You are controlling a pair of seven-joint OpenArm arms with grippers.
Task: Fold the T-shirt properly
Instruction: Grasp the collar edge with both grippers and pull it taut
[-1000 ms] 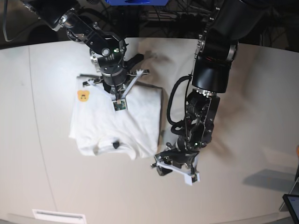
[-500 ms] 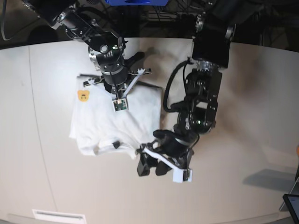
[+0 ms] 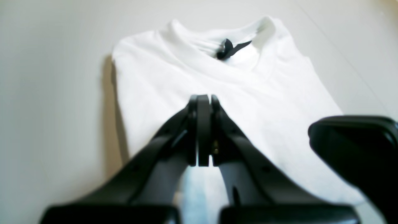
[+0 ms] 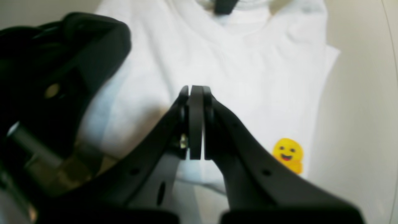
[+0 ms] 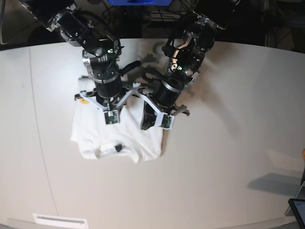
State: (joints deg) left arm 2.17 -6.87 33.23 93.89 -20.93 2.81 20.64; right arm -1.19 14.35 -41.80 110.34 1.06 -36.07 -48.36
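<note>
The folded white cotton T-shirt (image 5: 116,136) lies flat on the pale worktop (image 5: 228,157). Above the shirt's far half hang both hands, side by side: the right hand (image 4: 196,123) nearer its small smiling-face patch (image 4: 287,154), the left hand (image 3: 203,130) nearer its opposite edge

2 arms, angled inward, side by side. Left gripper (image 3: 203,130): jaws pressed together. Right gripper (image 4: 196,123): jaws pressed together.
</note>
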